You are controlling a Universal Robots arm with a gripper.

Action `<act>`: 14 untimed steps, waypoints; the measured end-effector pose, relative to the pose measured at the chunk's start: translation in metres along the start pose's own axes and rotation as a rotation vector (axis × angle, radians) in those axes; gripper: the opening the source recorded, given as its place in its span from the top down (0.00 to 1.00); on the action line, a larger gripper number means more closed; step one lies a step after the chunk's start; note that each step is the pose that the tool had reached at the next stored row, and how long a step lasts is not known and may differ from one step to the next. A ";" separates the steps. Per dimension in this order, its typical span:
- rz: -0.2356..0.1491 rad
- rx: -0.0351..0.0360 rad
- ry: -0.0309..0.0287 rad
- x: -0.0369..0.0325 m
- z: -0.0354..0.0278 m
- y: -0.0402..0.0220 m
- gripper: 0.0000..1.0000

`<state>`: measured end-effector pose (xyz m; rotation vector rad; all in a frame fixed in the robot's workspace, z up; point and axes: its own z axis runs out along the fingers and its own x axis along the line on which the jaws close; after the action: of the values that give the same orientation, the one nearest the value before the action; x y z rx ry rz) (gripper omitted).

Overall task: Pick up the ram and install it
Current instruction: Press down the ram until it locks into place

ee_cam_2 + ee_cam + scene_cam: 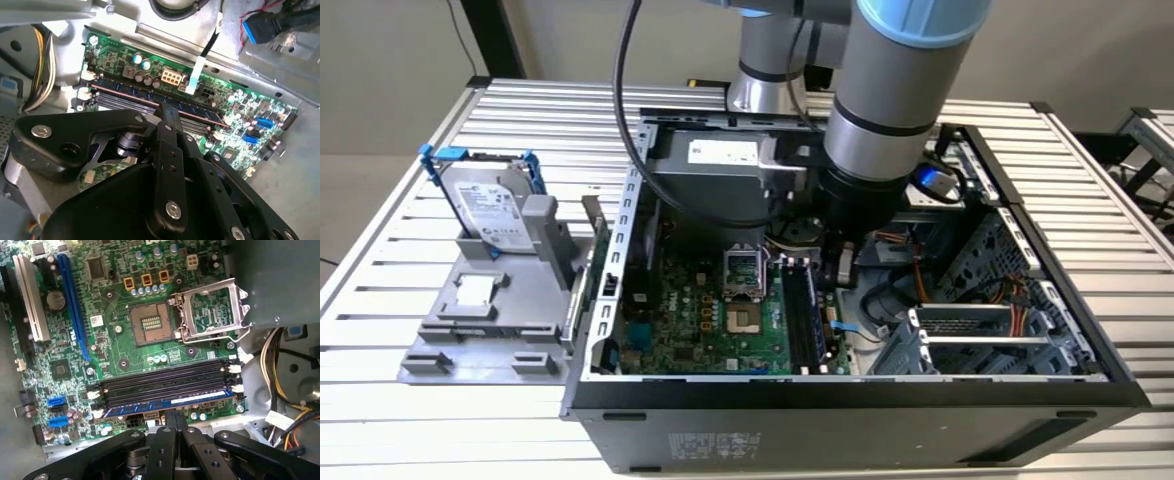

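- The arm [894, 90] is reaching down into the open computer case [854, 400], which is lying on a slatted metal table [440, 400]
- The gripper [842, 275] is sitting low over the motherboard [707, 320], just beside the memory slots [797, 310] in the exterior view
- The ram [170, 404] is lying in the slot nearest the gripper in the first wrist view, a dark-blue stick running the slot's length, with empty black slots [165, 382] next to it
- In the second wrist view the ram [195, 107] is showing as a thin dark strip with a reddish edge, running across the board beyond the fingertips
- The gripper [175, 416] is looking pressed together in both wrist views, its two fingers meeting at the tip right by the ram's edge; I cannot tell whether they are touching the stick
- The gripper [169, 114] tip is pointing at about the middle of the ram's length
- The open CPU socket [150, 324] is sitting beyond the slots, its metal latch frame [212, 310] flipped up
- A silver hard drive in a blue frame [487, 205] is standing in a grey holder [494, 320] on the table, right beside the case, on the exterior view's left
- Bundled wires [280, 390] are hanging beside the board's edge
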<state>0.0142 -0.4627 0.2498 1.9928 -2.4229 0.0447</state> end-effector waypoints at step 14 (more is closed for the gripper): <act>-0.139 0.0055 -0.0031 0.0007 0.0012 0.0038 1.00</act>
<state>0.0104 -0.4627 0.2485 2.1586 -2.2818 0.0478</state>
